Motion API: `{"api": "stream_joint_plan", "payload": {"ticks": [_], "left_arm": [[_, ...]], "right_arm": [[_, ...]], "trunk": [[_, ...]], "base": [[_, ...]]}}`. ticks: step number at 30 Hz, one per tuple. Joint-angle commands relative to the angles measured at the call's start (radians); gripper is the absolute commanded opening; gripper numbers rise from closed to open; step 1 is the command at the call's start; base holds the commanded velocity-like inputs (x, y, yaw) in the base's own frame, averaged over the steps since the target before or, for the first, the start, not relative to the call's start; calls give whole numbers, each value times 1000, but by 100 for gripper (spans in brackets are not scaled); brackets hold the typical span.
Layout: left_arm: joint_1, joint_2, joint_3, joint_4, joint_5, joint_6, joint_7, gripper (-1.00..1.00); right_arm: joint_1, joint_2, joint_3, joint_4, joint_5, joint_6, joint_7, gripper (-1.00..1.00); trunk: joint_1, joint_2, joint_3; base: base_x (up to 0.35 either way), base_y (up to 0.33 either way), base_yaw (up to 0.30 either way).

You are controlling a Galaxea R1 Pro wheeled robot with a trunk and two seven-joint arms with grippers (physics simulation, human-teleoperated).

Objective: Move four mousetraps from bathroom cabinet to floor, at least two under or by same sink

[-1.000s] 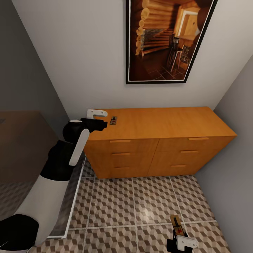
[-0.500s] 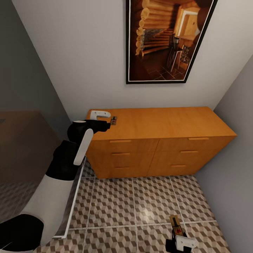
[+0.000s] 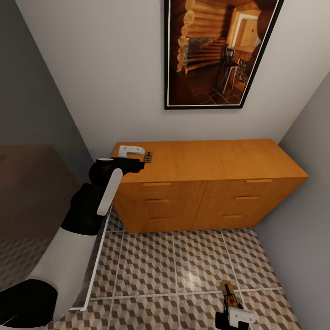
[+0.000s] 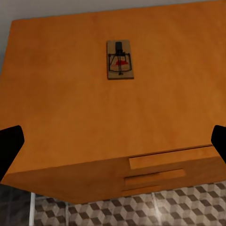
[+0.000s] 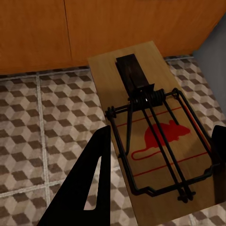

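The orange-brown cabinet (image 3: 220, 160) stands against the back wall. One mousetrap (image 3: 148, 157) lies flat on its top near the left end. My left gripper (image 3: 141, 162) hovers just left of that trap. In the left wrist view the trap (image 4: 120, 60) lies ahead on the cabinet top (image 4: 61, 103), and my left gripper (image 4: 113, 143) is open with nothing between its fingers. Low over the patterned bathroom floor (image 3: 151, 266), my right gripper (image 3: 231, 311) is shut on a second mousetrap (image 3: 228, 292). Its board (image 5: 150, 127) sits between the dark fingers (image 5: 89, 183).
A framed picture (image 3: 220, 50) hangs above the cabinet. A grey wall (image 3: 302, 220) closes the right side. A pale-edged panel (image 3: 97, 256) runs along the floor at the left beside my arm. The drawer fronts (image 5: 42, 33) are close ahead of the right gripper.
My left arm has moved right along the cabinet top, closer to the mousetrap there. The right gripper with its trap has shifted slightly left and down.
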Motion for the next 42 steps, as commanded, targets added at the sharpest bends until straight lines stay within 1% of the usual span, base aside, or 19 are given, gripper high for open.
{"api": "stream_joint_plan", "payload": {"ticks": [1, 7, 25, 29, 34, 42], "left_arm": [[-1, 0, -1, 0, 10, 3, 10, 100], [-1, 0, -1, 8, 13, 3, 9, 100], [-1, -6, -3, 54, 18, 3, 1, 100], [-1, -7, -4, 59, 37, 3, 1, 100], [-1, -8, -6, 66, 76, 3, 1, 100], [-1, -8, -14, 91, 87, 3, 1, 100]], "right_arm": [[-1, 0, 9, 1, -8, -3, -4, -100], [-1, 0, 9, 1, -8, -3, -6, -100], [-1, 0, 9, 1, -8, -3, -7, -100], [-1, 0, 9, 1, -8, -3, -7, -100], [-1, 0, 9, 1, -8, -3, -7, -100], [-1, 0, 9, 1, -8, -3, -7, -100]], "trunk": [[1, -2, -2], [1, -2, -2], [1, -2, -2], [1, -2, -2], [1, -2, -2], [1, -2, -2]], "base": [[0, 0, 0], [42, 0, 0], [127, 0, 0], [110, 0, 0], [39, 0, 0], [4, 0, 0]]}}
